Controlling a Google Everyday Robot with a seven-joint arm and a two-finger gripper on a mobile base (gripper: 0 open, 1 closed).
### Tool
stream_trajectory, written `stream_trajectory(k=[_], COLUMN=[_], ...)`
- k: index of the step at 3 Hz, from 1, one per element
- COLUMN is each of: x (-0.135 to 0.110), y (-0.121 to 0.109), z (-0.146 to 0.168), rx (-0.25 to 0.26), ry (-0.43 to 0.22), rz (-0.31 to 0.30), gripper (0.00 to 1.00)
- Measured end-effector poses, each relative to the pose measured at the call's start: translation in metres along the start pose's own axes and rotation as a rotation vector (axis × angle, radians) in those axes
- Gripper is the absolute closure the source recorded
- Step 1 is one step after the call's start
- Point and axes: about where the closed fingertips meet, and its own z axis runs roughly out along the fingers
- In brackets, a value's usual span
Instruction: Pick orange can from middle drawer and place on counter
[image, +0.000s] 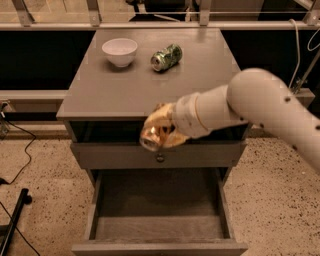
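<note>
Camera view: jaws grip orange can (151, 138) at counter (115, 90) front edge; middle drawer (157, 227) open.

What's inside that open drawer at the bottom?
The drawer shows only its bare plank floor; its back end lies in shadow, so I can't tell there. The gripper holds the orange can above it, by the front edge of the counter.

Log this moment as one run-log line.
phase: carry | gripper: shut on orange can, at counter front edge | middle drawer: open, below | on counter: white bowl, green can
</note>
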Motion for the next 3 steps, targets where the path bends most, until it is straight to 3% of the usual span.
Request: stream_trajectory(k=[1,2,3], x=[0.045,0.073,0.110], y=[-0.040,-0.063,-0.067], z=[-0.022,-0.050,-0.063], rx=[-0.010,-0.012,-0.104], ry=[0.056,0.118,0.177], rz=[0.019,0.034,0.085], gripper=[1.00,1.00,1.00])
